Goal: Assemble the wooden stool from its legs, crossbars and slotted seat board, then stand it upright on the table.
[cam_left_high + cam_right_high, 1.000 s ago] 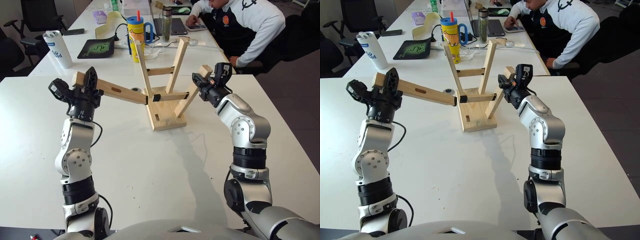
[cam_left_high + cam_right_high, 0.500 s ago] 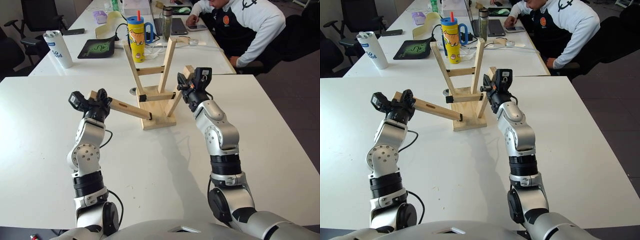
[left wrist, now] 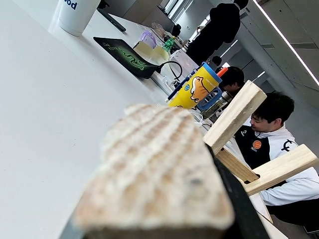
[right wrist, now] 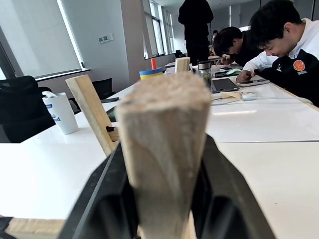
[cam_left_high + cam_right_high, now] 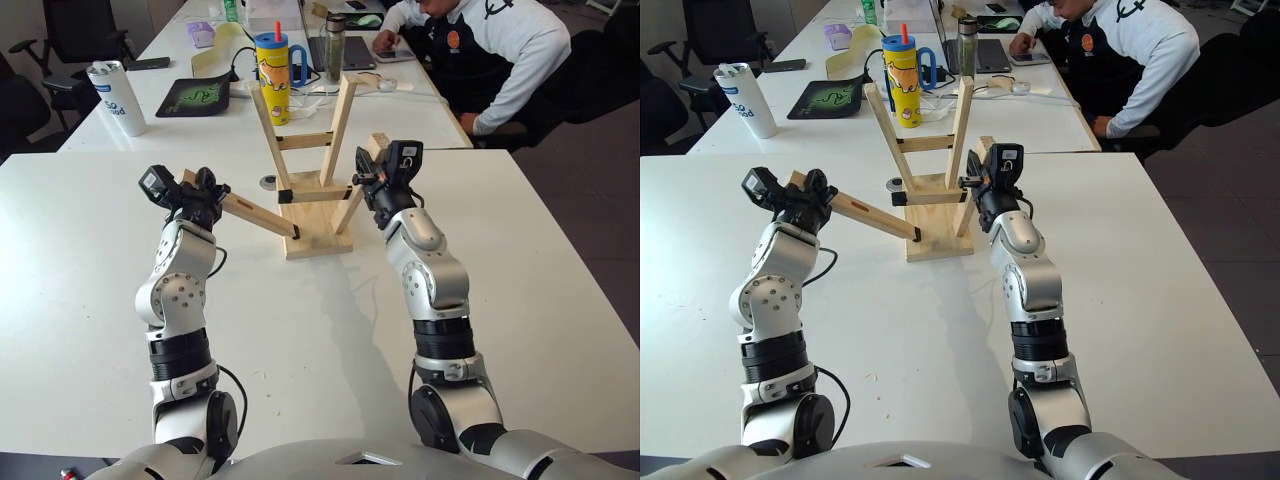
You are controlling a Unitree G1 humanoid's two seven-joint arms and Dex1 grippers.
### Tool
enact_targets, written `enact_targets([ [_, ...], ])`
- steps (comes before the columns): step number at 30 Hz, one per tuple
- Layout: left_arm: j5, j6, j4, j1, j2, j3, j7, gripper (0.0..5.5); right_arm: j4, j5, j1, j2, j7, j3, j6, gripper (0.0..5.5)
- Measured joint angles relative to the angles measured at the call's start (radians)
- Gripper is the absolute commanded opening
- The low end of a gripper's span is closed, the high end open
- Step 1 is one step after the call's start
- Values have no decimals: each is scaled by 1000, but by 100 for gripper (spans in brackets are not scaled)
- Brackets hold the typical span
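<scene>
The wooden stool stands upside down at the table's middle, its slotted seat board (image 5: 322,243) flat on the top. Two legs (image 5: 268,128) rise from it, joined high up by a crossbar (image 5: 303,141). My left gripper (image 5: 193,193) is shut on the outer end of a loose leg (image 5: 258,216), which slants down to the board's left corner. My right gripper (image 5: 384,179) is shut on the top of another leg (image 5: 358,198) leaning out from the board's right side. The right wrist view has that leg (image 4: 164,149) clamped between black fingers (image 4: 107,199).
On the table behind stand a yellow cup (image 5: 272,72), a dark bottle (image 5: 334,47), a white tumbler (image 5: 117,97) and a black mat (image 5: 205,95). A seated person works at the back right. A round grommet (image 5: 267,183) sits left of the stool. Bare white tabletop (image 5: 330,330) lies in front.
My left gripper has swung inward with its leg, whose far end dropped from the crossbar's height to the seat board's corner. The right arm tucked its elbo in, still holding its leg.
</scene>
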State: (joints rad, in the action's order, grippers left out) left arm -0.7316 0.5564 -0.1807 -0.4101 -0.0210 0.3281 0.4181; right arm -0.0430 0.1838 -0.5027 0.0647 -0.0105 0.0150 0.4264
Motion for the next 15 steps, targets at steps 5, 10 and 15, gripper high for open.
enact_targets([
  [5,9,39,6,-30,6,-5,48,100,2,-1,0,-1,-1,5,0,103],
  [10,48,123,-2,-94,5,-34,122,101,4,-6,-1,-1,-2,5,-5,103],
  [15,161,189,-10,-158,-1,-136,164,102,7,-11,-1,-1,-4,0,-9,103],
])
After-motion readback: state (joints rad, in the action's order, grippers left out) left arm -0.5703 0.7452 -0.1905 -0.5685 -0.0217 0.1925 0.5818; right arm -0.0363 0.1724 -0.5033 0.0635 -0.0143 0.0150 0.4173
